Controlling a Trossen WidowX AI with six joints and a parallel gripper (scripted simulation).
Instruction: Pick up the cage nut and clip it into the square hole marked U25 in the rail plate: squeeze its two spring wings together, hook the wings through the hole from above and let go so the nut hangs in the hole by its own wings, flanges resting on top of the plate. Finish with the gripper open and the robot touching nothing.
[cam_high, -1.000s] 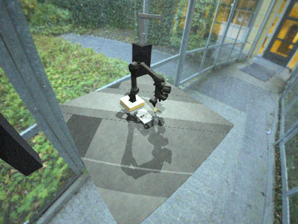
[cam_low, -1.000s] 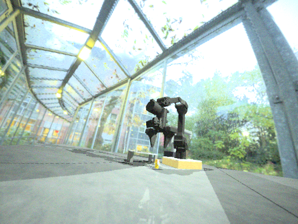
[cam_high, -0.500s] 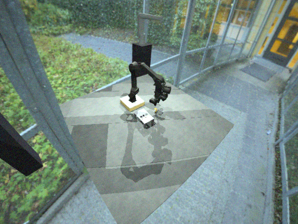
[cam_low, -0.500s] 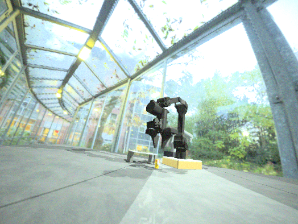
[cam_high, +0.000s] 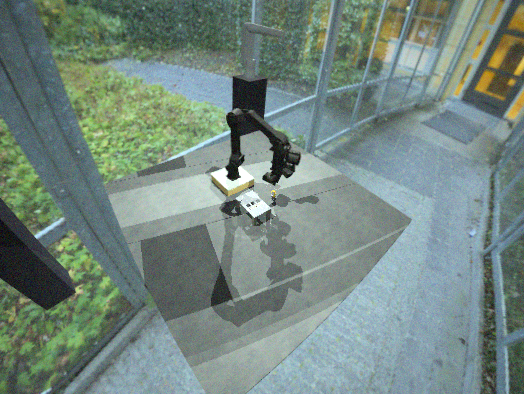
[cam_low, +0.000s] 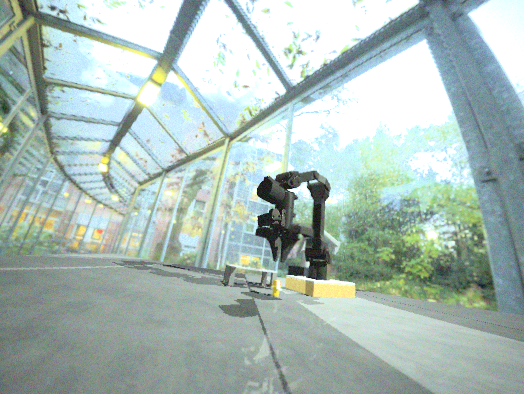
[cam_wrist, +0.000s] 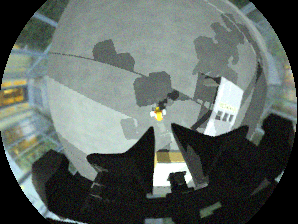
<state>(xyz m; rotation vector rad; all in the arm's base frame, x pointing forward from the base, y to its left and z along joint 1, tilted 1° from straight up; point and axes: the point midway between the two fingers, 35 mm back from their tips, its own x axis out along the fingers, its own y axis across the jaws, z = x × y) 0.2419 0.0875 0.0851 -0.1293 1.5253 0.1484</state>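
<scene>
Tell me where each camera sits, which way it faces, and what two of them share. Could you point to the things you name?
Top: high up, looking obliquely down on the whole arm, the rail plate (cam_high: 259, 209) and the cage nut (cam_high: 273, 194) (cam_low: 276, 288) (cam_wrist: 159, 115).
Exterior: low near table level, facing the arm side-on, glass roof behind.
Wrist: on the arm, looking past both dark fingers toward the table.
Top and wrist share the plate's white upper face.

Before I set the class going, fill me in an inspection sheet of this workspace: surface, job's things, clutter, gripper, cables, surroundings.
Surface: grey top, shadows across it.
Job's things: cage nut beside raised rail plate, unclipped; U25 marking unreadable.
Clutter: nothing seen.
Gripper: partly open above the nut, holding nothing.
Cables: nothing seen.
Surroundings: glazed walls, greenery outside.
</scene>
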